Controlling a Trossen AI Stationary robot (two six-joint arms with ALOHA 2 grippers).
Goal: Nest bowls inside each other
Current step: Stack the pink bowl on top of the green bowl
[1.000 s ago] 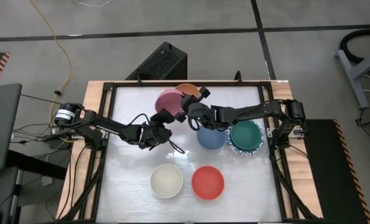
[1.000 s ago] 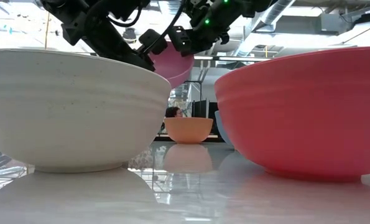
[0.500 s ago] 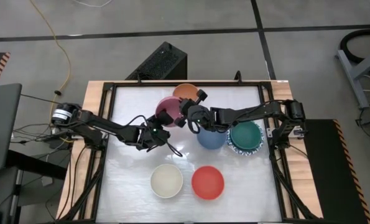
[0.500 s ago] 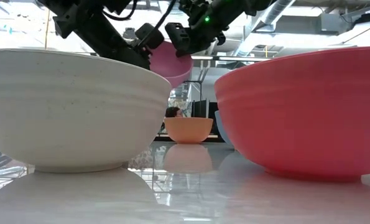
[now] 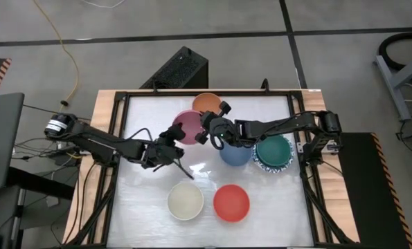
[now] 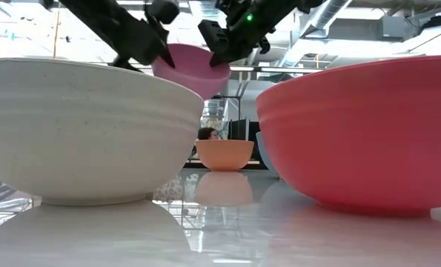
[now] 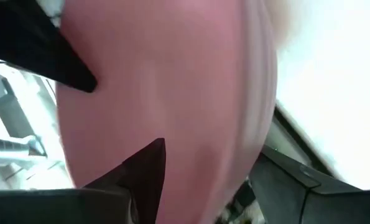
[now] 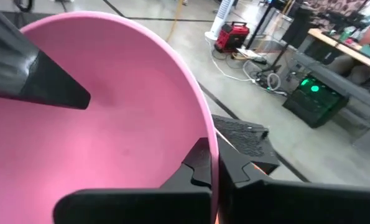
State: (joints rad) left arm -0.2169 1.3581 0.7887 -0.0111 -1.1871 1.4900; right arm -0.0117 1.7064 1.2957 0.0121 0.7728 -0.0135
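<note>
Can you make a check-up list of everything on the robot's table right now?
Surface: white table, glossy, in a dark frame.
Job's things: pink bowl lifted off the table; orange bowl behind it; blue bowl; green bowl nested in a patterned bowl; cream bowl and red bowl in front.
Clutter: nothing seen.
Grippers: right tool shut on the pink bowl's rim; left tool open beside that bowl.
Cables: yellow cable on the floor.
Surroundings: black box behind the table.
</note>
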